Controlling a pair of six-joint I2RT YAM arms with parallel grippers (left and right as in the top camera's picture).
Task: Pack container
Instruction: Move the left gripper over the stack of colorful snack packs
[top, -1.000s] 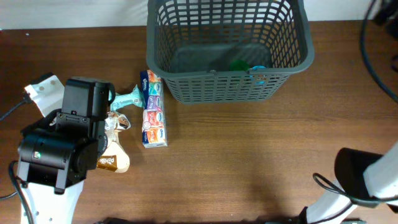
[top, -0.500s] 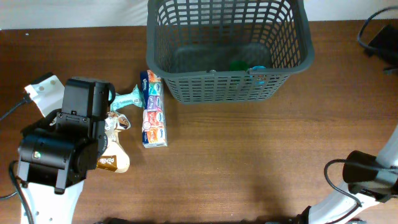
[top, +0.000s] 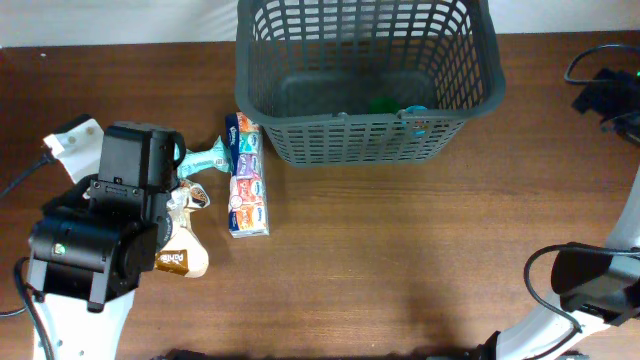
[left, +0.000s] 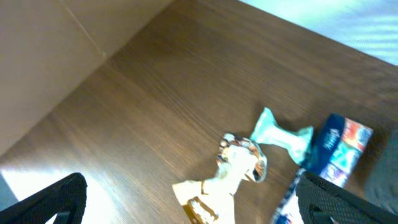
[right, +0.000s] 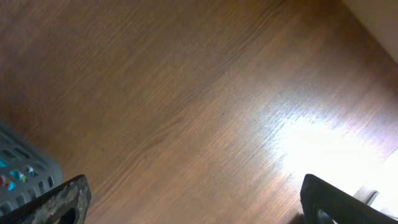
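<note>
The container (top: 365, 80), a dark grey slotted basket, stands at the table's far middle, with a green item (top: 383, 103) and a blue item (top: 415, 108) on its bottom. Left of it lie a tissue pack (top: 246, 176), a teal packet (top: 206, 158) and a gold-and-white snack bag (top: 186, 252). My left gripper (left: 193, 205) hangs open above the snack bag (left: 222, 182), touching nothing. My right gripper (right: 202, 205) is open over bare wood, right of the container's corner (right: 18, 177).
The left arm's body (top: 100, 240) covers part of the snack bag from above. The right arm's wrist (top: 605, 95) is at the far right edge, its base (top: 590, 290) at the lower right. A pale wall edge (left: 50, 68) borders the table on the left.
The right arm has come down towards the table at the far right. The left arm and the items on the table have not moved.
</note>
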